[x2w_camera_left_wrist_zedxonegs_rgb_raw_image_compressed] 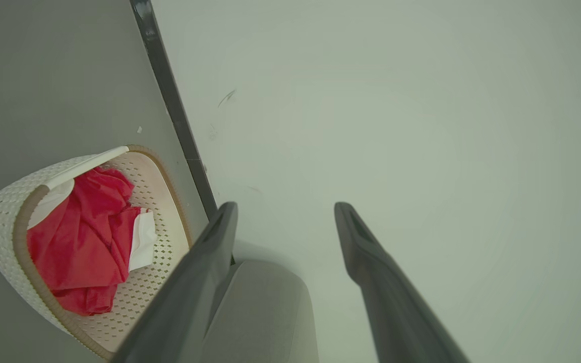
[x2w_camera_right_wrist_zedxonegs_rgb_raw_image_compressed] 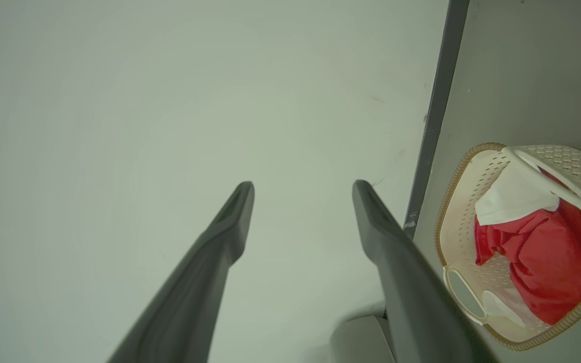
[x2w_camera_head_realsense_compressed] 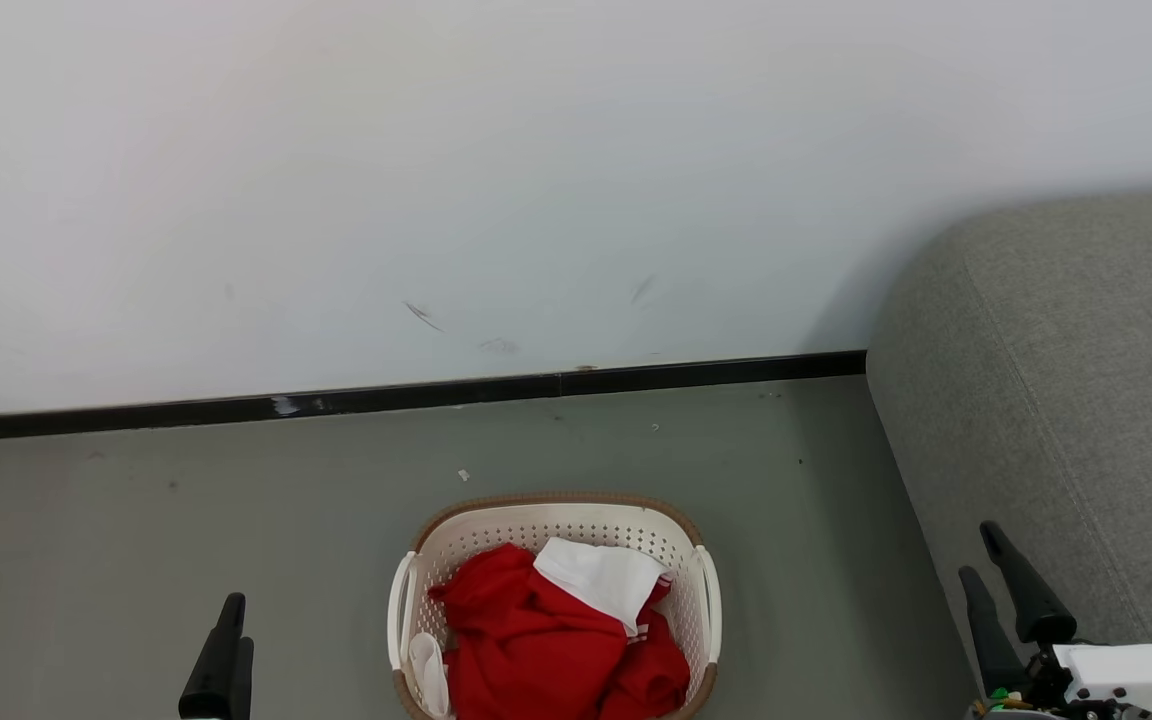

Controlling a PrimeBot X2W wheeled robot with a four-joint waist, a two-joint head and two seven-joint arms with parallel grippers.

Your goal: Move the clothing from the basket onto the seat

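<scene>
A plain white wall (x2w_camera_head_realsense_compressed: 536, 150) meets a grey-green floor (x2w_camera_head_realsense_compressed: 136, 560) along a black skirting board (x2w_camera_head_realsense_compressed: 436, 393). In the lower centre of the head view the red clothing (x2w_camera_head_realsense_compressed: 536, 650), with a white panel on the upper right of the heap, lies bunched inside the cream perforated laundry basket (x2w_camera_head_realsense_compressed: 556, 503). The basket stands on the floor a little short of the skirting. The grey-green sofa (x2w_camera_head_realsense_compressed: 1066, 400), the seat, takes the right side of the frame, with bare floor between it and the basket.

The left gripper (x2w_camera_left_wrist_zedxonegs_rgb_raw_image_compressed: 285, 207) sits at the lower left of the head view and the right gripper (x2w_camera_head_realsense_compressed: 979, 552) at the lower right, in front of the sofa. Each wrist view shows its own two fingers spread apart with nothing between them, aimed at the wall.

All the clothing lies in the basket, so I judge the task to be at its opening step, the reach for the pile. The next move calls for lowering one gripper over the rim into the basket and closing on a thick fold of red fabric rather than a loose cuff.
</scene>
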